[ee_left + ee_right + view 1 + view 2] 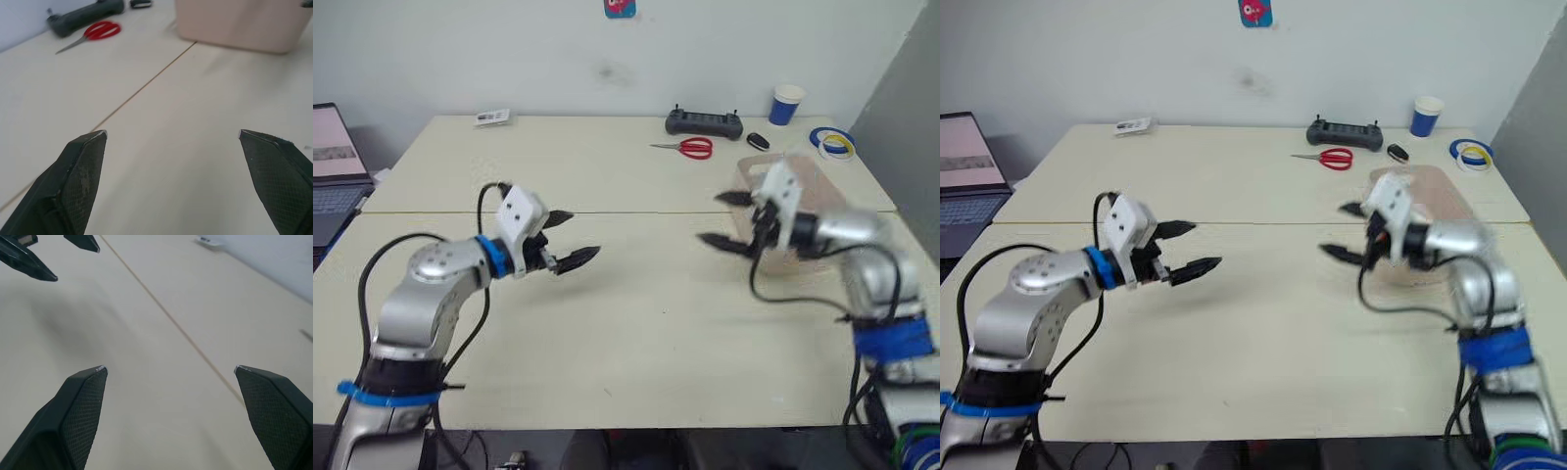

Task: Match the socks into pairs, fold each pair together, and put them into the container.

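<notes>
The socks are out of view. The container, a pale pink tub, stands on the right side of the table, and its wall also shows in the left wrist view. My right gripper hovers open just in front of the tub's left side, pointing toward the table's middle with nothing between its fingers. Left of centre, my left gripper is open and empty above the bare tabletop, pointing right toward the other one. The left gripper's fingertips also appear in the right wrist view.
Along the back of the table lie red scissors, a black controller, a small black object, a blue cup and tape rolls. A card lies at the back left. A laptop stands off the left edge.
</notes>
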You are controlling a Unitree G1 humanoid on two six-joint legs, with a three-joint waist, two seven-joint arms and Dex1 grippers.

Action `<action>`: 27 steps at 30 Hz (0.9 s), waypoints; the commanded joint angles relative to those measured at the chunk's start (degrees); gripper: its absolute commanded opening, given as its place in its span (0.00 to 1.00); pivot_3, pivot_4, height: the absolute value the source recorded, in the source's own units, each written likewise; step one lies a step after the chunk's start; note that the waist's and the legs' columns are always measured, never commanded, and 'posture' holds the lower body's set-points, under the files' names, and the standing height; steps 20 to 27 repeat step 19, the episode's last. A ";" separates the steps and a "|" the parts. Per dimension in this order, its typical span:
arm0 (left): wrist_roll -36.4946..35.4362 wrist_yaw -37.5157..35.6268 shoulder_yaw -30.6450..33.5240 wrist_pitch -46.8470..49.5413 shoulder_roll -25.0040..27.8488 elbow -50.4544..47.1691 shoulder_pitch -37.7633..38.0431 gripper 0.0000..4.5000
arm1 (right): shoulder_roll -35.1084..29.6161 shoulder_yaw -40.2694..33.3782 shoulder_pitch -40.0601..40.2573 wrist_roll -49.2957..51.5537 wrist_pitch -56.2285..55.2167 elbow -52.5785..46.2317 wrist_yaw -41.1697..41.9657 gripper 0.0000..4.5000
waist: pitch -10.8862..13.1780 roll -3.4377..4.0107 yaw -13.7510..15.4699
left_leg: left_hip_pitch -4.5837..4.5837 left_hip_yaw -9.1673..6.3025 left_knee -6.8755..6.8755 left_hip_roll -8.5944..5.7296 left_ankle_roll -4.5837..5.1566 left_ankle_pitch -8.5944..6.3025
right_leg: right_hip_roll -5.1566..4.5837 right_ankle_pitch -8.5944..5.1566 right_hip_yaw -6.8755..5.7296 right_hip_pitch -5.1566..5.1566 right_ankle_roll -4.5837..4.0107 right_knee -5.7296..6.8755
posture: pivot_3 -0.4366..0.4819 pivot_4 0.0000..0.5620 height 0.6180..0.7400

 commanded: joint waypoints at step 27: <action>6.64 17.82 3.69 -8.08 -14.19 -13.09 27.34 1.00 | 13.42 7.41 21.84 -9.41 -13.30 -6.31 -25.71 0.99 | -0.70 -0.58 0.34 | 0.87 -0.03 -0.20 0.08 -0.14 -0.01 | 0.07 -0.35 0.00 0.90 -0.09 -0.23 | 0.48 0.27 1.00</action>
